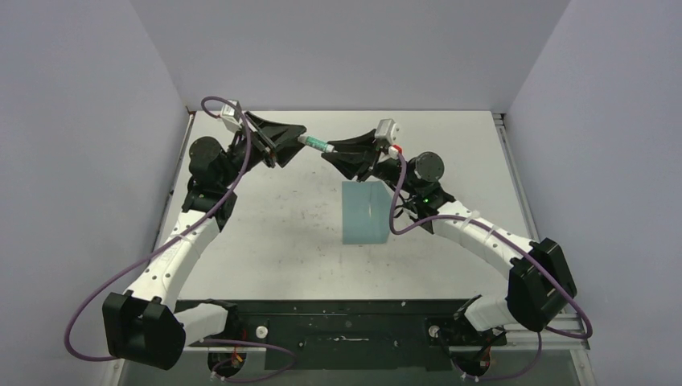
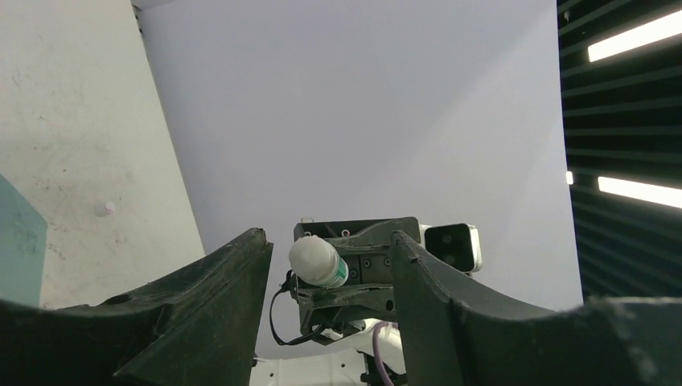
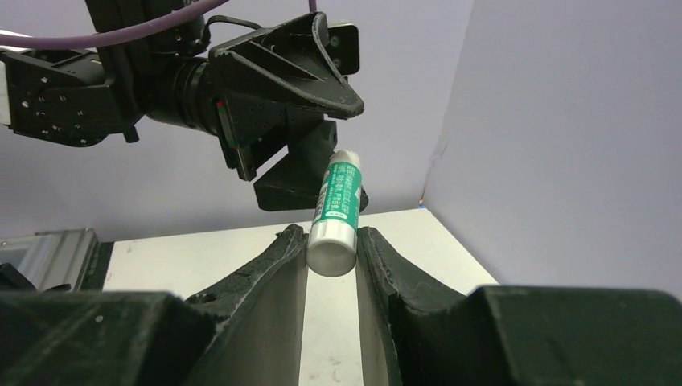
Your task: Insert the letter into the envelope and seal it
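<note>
The teal envelope (image 1: 366, 213) lies flat on the table right of centre, and its corner shows at the left edge of the left wrist view (image 2: 16, 241). The tan-brown letter is not in view. My right gripper (image 1: 330, 151) (image 3: 332, 235) is shut on a white-and-green glue tube (image 1: 316, 145) (image 3: 336, 211), holding it in the air above the far part of the table. My left gripper (image 1: 299, 139) (image 2: 328, 241) is open, its jaws wide apart on either side of the tube's white cap end (image 2: 314, 259), not touching it. It also shows in the right wrist view (image 3: 354, 153).
The white table (image 1: 265, 233) is boxed in by grey walls on the left, back and right. A metal rail (image 1: 515, 177) runs along the right edge. The arm bases stand on a black bar (image 1: 346, 322) at the near edge.
</note>
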{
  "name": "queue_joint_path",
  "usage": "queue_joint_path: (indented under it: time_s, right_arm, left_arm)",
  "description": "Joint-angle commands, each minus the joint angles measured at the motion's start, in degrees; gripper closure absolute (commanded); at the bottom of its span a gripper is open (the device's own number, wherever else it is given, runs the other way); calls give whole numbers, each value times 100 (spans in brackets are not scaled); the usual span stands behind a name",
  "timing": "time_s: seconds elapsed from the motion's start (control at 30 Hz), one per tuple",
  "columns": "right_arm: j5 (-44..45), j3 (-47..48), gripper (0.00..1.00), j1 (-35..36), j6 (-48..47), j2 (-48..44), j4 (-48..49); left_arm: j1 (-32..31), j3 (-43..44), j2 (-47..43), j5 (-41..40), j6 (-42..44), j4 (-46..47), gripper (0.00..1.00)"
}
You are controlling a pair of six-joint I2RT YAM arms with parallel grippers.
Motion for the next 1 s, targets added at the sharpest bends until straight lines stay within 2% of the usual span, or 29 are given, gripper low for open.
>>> queue_joint_path:
  time_s: [0.0,0.13,0.23,0.53,0.57,0.6,0.7,0.73,0.83,0.97]
  right_arm:
    - [-403,333,95,-42,53,11,174]
    - [-432,394,95,-44,128,120,260]
    - [-491,434,95,-43,138,200,273]
    - [-537,507,93,-45,243,373,228]
    - [-529,527,89,-43,298,408,229]
    - [-516,533,79,-44,370,442,249]
    - [-433,440,42,-30,750,567,759]
    - [-385,389,34,-13,900,624,1038]
    - [-234,306,26,96,1253,845,1837]
    - [66,229,26,290,1271,1056,2501]
  left_arm:
    - [34,25,-30,121,-102,173,47]
    - [-2,84,-74,62,67,-347,49]
    - [-9,66,-77,74,46,-376,55]
    - [-72,-47,-82,0,-54,-556,95]
    - [-99,-101,-94,-31,-103,-539,100]
    - [-113,-172,-102,-49,-178,-490,100]
    - [-178,-264,-98,-68,-401,-226,100]
    - [-200,-281,-84,-82,-479,-154,100]
    - [-262,-393,-30,-108,-856,287,100]
    - [-337,-613,11,-232,-1356,828,100]
